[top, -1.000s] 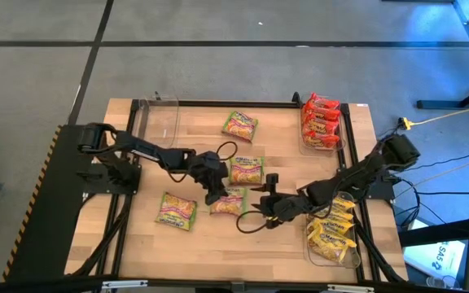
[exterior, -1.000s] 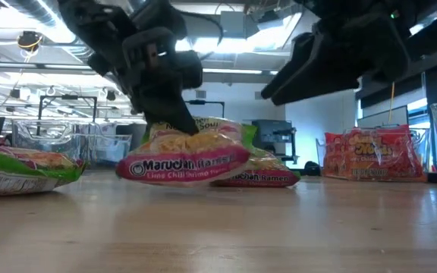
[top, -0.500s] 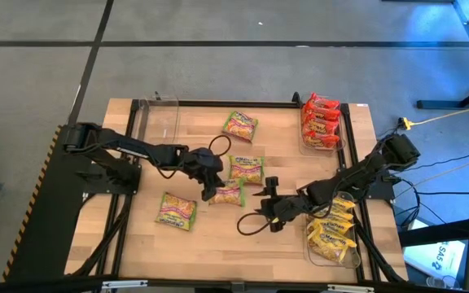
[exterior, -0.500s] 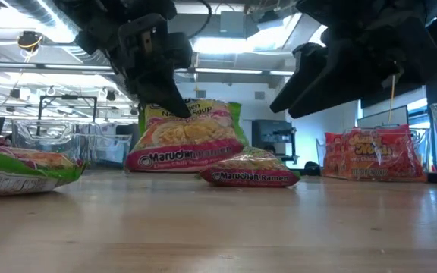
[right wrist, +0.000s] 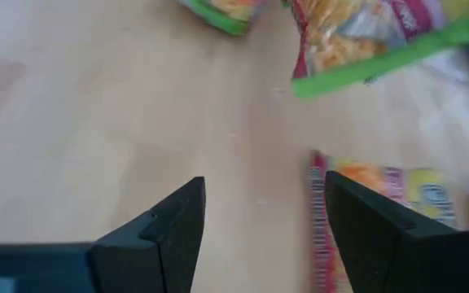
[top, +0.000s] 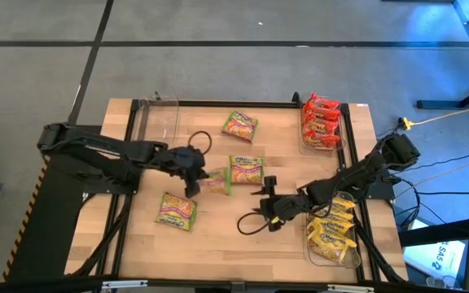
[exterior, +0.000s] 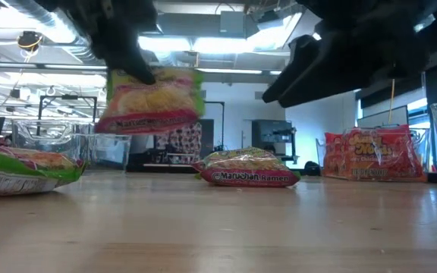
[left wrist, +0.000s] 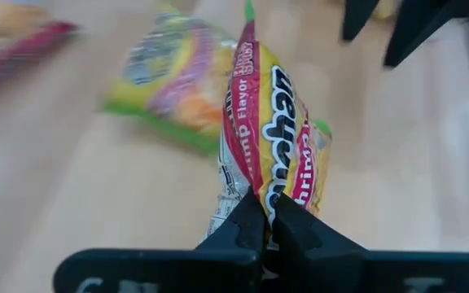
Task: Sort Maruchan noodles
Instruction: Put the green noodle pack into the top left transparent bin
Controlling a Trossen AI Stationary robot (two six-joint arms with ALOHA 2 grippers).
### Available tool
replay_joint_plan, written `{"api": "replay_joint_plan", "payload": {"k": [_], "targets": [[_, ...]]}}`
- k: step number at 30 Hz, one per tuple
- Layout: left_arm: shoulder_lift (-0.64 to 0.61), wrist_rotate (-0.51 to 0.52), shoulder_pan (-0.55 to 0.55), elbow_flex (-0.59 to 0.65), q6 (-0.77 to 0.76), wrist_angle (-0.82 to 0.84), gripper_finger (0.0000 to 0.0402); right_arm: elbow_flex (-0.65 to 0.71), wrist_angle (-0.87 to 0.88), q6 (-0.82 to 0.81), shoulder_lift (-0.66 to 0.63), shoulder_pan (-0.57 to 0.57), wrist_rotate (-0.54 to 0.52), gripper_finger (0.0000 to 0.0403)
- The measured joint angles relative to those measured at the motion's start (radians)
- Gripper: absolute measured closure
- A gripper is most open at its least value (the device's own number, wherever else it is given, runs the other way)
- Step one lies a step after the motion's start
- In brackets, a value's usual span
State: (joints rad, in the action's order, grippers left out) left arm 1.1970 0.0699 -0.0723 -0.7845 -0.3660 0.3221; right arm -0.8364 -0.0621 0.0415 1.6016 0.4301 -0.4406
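Note:
My left gripper [top: 195, 177] is shut on a green-pink Maruchan packet [top: 216, 181], which is in the air in the low view [exterior: 152, 98]. Three more green-pink packets lie flat on the table: one toward the far edge [top: 240, 124], one in the middle [top: 246, 170], and one toward the near left [top: 177, 210]. Red-orange packets [top: 320, 122] fill the far right bin. Yellow packets [top: 332, 229] fill the near right bin. My right gripper [top: 263, 199] hovers open over bare wood right of centre, holding nothing [right wrist: 259, 232]. My left gripper pinches the green-pink packet by its end edge [left wrist: 259, 194] between the two fingers. The fingers come slanting down from the table's left. The packet is lifted clear of the table and hangs below the fingers with its printed face upright [exterior: 152, 98].
A clear bin [top: 158, 119] stands at the table's far left corner. The two filled bins line the right edge. A black cable [top: 249, 224] loops above the wood by my right gripper. Bare wood lies along the near edge.
My left gripper has moved up and toward the table's left, staying shut on the packet. The packet, which touched the table beside the middle packet, is now lifted clear and has moved left with the gripper. The right arm has kept nearly still.

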Motion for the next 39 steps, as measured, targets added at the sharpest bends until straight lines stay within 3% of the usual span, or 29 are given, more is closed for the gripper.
{"api": "replay_joint_plan", "payload": {"k": [3, 7, 14, 18, 24, 34, 39], "targets": [[-0.079, 0.1, 0.009, 0.0, 0.05, 0.091, 0.0401, 0.0, -0.001, 0.041, 0.0, -0.031, -0.045, 0.0182], [-0.18, 0.21, 0.063, 0.0, 0.13, 0.172, 0.0401, 0.0, -0.004, 0.045, 0.0, -0.095, -0.025, 0.0182], [-0.282, 0.258, 0.271, -0.087, 0.438, 0.258, 0.0401, 0.0, 0.005, 0.068, 0.0, -0.185, 0.099, 0.0182], [-0.259, 0.307, 0.405, -0.209, 0.666, 0.39, 0.0401, 0.0, 0.005, 0.071, 0.0, -0.206, 0.123, 0.0182], [-0.19, 0.339, 0.613, -0.281, 0.84, 0.482, 0.0401, 0.0, -0.004, 0.072, 0.0, -0.239, 0.121, 0.0182], [-0.06, 0.326, 0.873, -0.245, 0.916, 0.5, 0.0401, 0.0, -0.028, 0.07, 0.0, -0.262, 0.12, 0.0182], [-0.019, 0.269, 0.967, -0.209, 0.962, 0.463, 0.0401, 0.0, -0.046, 0.077, 0.0, -0.262, 0.12, 0.0182]]}}
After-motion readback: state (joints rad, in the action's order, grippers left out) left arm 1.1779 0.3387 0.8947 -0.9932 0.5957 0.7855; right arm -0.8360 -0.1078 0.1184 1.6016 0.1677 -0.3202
